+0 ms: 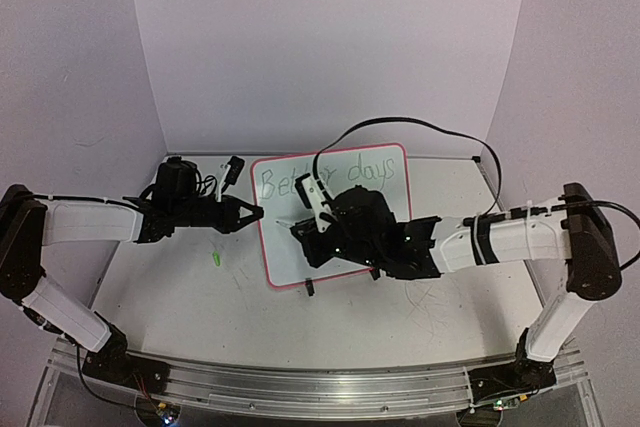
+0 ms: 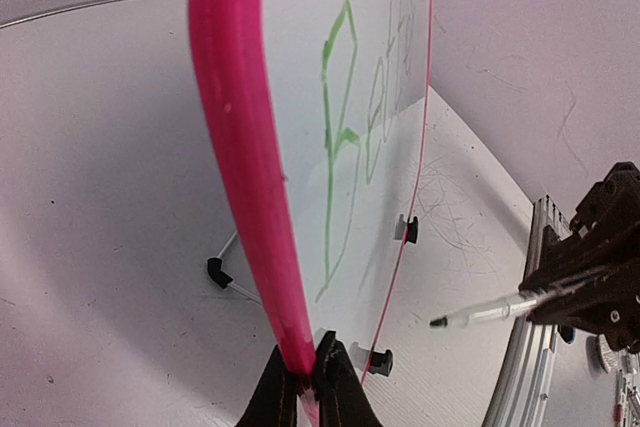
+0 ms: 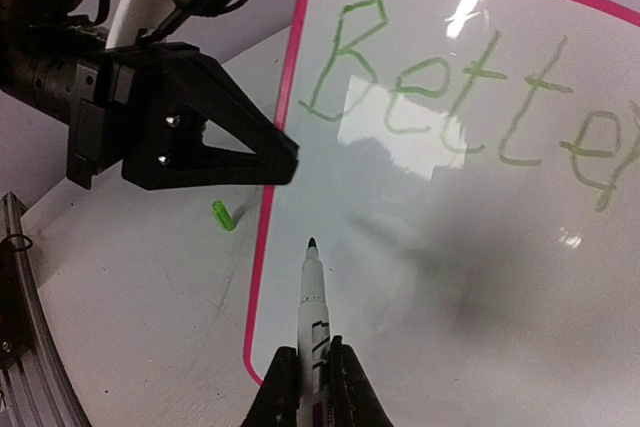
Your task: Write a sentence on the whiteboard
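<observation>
white table (image 1: 160, 282), pink-rimmed whiteboard (image 1: 282, 245), green sentence (image 3: 465, 97)

At the bottom centre, the right tool (image 3: 308, 387) pinches a slim white plastic marker (image 3: 313, 297), its dark tip pointing up over the glossy white, pink-rimmed whiteboard (image 3: 450, 277). Green handwritten letters (image 3: 470, 97) reading "Better" run to the right edge. At upper left, the black left tool (image 3: 283, 160) meets the board's left rim. A small green cap (image 3: 224, 215) lies on the white table (image 3: 130, 297).
</observation>
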You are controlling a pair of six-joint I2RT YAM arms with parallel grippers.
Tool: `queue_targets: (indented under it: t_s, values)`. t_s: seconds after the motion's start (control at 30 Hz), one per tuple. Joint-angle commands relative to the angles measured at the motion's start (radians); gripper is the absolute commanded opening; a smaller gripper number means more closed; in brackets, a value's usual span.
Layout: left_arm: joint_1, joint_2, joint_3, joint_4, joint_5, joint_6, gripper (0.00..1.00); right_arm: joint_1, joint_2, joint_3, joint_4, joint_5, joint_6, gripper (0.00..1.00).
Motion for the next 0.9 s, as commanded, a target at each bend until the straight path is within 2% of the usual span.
queue_targets:
  t_s: [0.0, 0.1, 0.4, 0.87]
  values:
    - [-0.010, 0.016, 0.032, -0.040, -0.095, 0.066, 0.00, 0.036, 0.068, 0.111, -0.011, -0.001, -0.052, 0.00]
    - [-0.010, 0.014, 0.032, -0.041, -0.095, 0.069, 0.00, 0.040, 0.095, 0.140, -0.021, 0.006, -0.051, 0.00]
    - [-0.010, 0.012, 0.028, -0.047, -0.101, 0.075, 0.00, 0.040, 0.113, 0.161, -0.060, 0.164, -0.019, 0.00]
    - [-0.011, 0.011, 0.033, -0.056, -0.106, 0.081, 0.00, 0.040, 0.159, 0.191, -0.063, 0.172, -0.021, 0.00]
